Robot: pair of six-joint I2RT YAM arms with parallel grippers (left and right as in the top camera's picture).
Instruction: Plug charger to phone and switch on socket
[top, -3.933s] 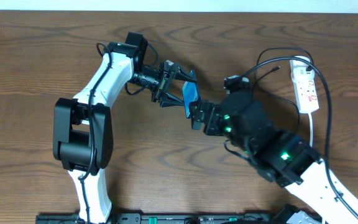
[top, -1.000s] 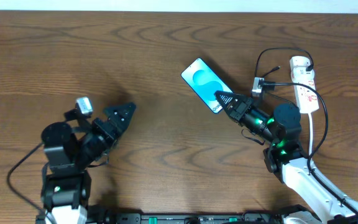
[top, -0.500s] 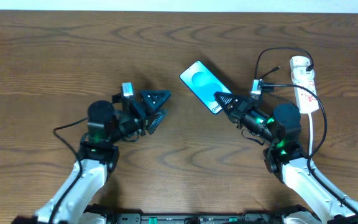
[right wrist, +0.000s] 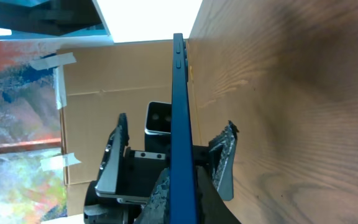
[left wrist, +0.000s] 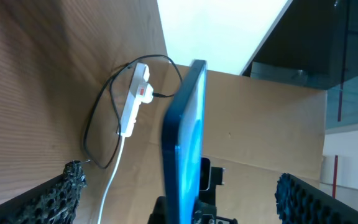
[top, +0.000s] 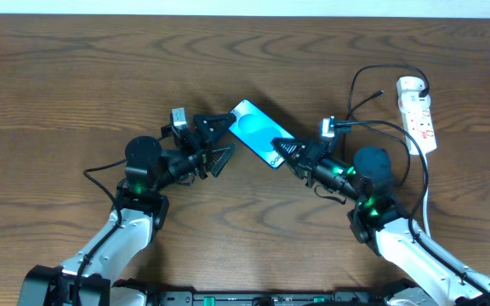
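The phone [top: 256,132], its blue screen up, is lifted off the table with my right gripper [top: 282,150] shut on its near right end. My left gripper [top: 227,138] is open and straddles the phone's left end without touching it. In the left wrist view the phone [left wrist: 183,137] stands edge-on between the wide fingers [left wrist: 58,194]. In the right wrist view the fingers [right wrist: 161,198] clamp the phone's edge [right wrist: 180,112]. The white socket [top: 419,115] lies far right. The black charger [top: 373,74] loops left from it; its connector tip is hard to make out.
The socket's white cord [top: 428,183] runs toward the table's front edge on the right. A thicker black arm cable [top: 398,132] arcs over the right arm. Bare wooden table [top: 100,76] spreads to the left and back.
My right gripper has carried the phone leftward. The left arm has swung in from the left, and its open fingers now flank the phone's left end.
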